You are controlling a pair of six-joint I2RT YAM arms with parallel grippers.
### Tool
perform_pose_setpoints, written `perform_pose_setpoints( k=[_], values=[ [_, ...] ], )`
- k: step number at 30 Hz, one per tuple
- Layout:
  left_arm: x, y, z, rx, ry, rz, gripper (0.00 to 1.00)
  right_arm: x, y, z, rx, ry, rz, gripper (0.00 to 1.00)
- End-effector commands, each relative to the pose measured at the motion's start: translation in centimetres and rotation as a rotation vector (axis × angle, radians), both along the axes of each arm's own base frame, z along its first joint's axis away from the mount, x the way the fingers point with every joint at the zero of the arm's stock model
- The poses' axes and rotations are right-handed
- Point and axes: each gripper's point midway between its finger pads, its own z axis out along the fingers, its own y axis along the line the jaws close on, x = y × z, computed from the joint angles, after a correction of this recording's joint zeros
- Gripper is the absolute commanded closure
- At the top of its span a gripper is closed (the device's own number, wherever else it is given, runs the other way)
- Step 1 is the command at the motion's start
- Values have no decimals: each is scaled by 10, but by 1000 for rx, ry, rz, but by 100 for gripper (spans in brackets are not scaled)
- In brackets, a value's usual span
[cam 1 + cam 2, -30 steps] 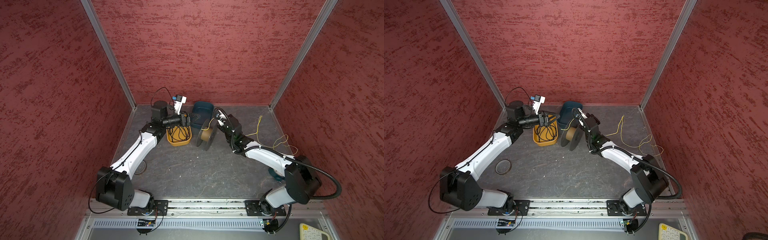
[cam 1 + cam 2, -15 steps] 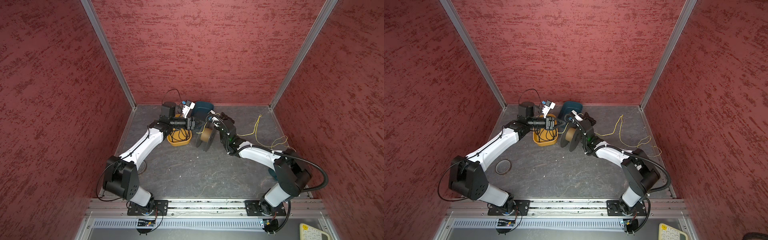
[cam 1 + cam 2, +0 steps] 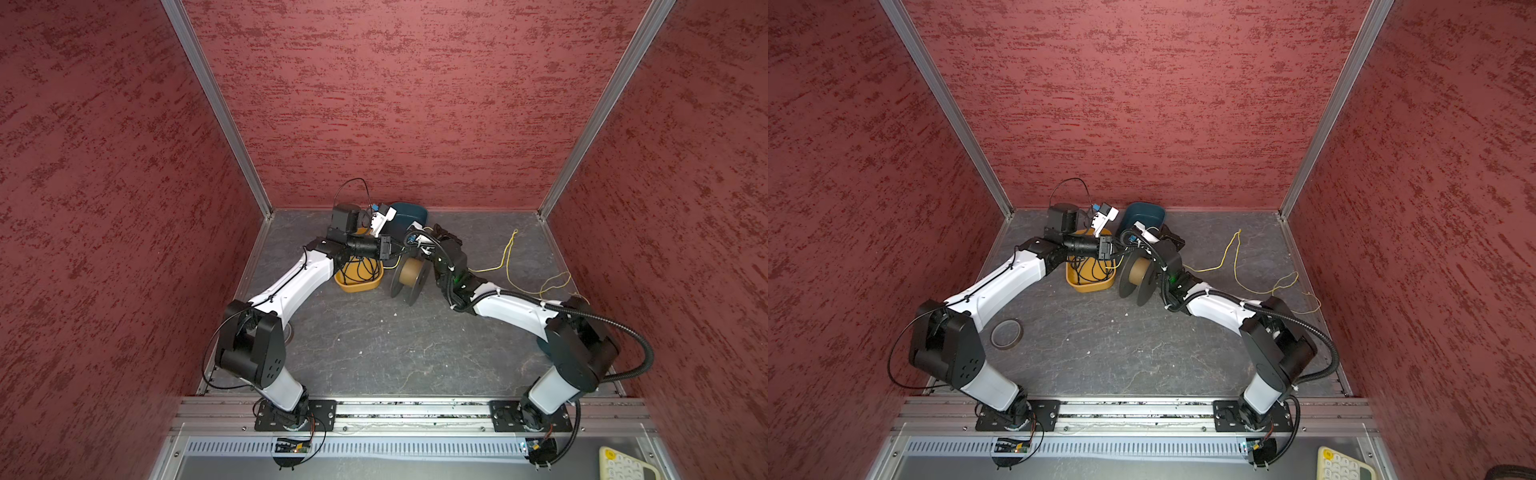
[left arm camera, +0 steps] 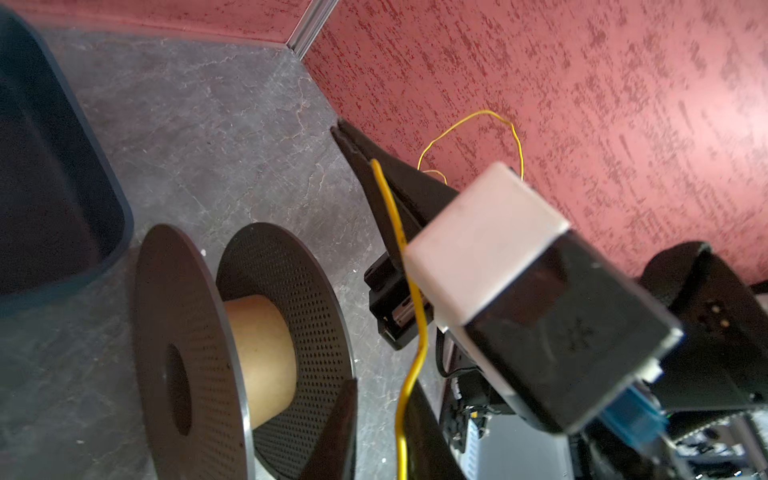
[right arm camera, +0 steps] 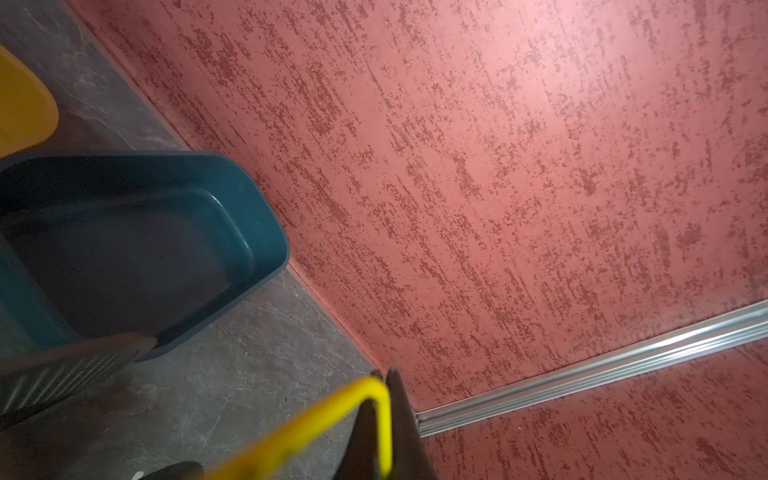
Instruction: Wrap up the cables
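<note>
Near the middle of the worktop's (image 3: 374, 345) back edge, you have both grippers meeting just above the spool (image 3: 410, 274). Your right gripper (image 5: 384, 390) is pinched tight on the yellow-green wire (image 5: 316, 414), jaws together, and the wire bends over the tips in the right wrist view. From there the wire (image 4: 392, 216) runs across to your left gripper (image 4: 384, 384) and passes between its fingers (image 4: 338, 428). Those jaws are drawn in on it, though the left wrist view shows a thin gap on one side of the wire. The rest of the wire lies loose on the worktop, looping toward the back right corner and along the right edge, seen in both top views (image 3: 504, 255) (image 3: 1235, 253). The spool stands on its rims, with black flanges and a brown core. The yellow tray (image 3: 357, 287) sits just beside the spool on the left-edge side. It has black cords (image 3: 360, 268) in it, and your left arm reaches over it. The blue bin (image 3: 417, 212) sits against the back edge, behind the grippers. A tape roll (image 3: 1005, 334) lies flat toward the left edge, beside your left arm.
</note>
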Motion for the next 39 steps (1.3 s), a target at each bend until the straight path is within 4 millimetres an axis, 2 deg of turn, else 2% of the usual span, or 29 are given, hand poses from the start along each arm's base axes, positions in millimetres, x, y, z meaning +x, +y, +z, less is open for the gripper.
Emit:
perform_pose_setpoints(
  k=[1, 3, 4, 11, 12, 13, 19, 22, 27, 31, 34, 39],
  values=[
    [5, 0, 16, -6, -57, 25, 97, -6, 9, 22, 79, 10, 51, 100],
    [11, 1, 18, 2, -68, 59, 100, -8, 8, 22, 114, 36, 53, 100],
    [12, 1, 20, 2, -76, 67, 100, -10, 9, 22, 133, 53, 61, 96],
    [9, -9, 37, -3, -134, 64, 100, -32, 9, 38, 362, 143, 123, 58],
    [7, -10, 39, -1, -144, 63, 100, -33, 9, 36, 382, 158, 125, 54],
    [7, -11, 41, 3, -156, 64, 100, -38, 6, 45, 423, 158, 138, 51],
    [0, -9, 55, -11, -228, 93, 100, -50, -6, 57, 657, 244, 213, 29],
    [-7, -10, 64, -31, -271, 88, 100, -57, -5, 59, 751, 306, 293, 20],
    [-21, -14, 74, -44, -311, 47, 100, -52, -7, 55, 869, 408, 347, 15],
    [-32, -18, 76, -55, -334, 9, 100, -55, 1, 58, 969, 511, 481, 13],
    [-37, -20, 78, -67, -344, -7, 100, -53, 7, 56, 993, 549, 523, 15],
    [-51, -23, 85, -102, -377, -51, 100, -40, 7, 46, 1051, 595, 522, 22]
  ],
)
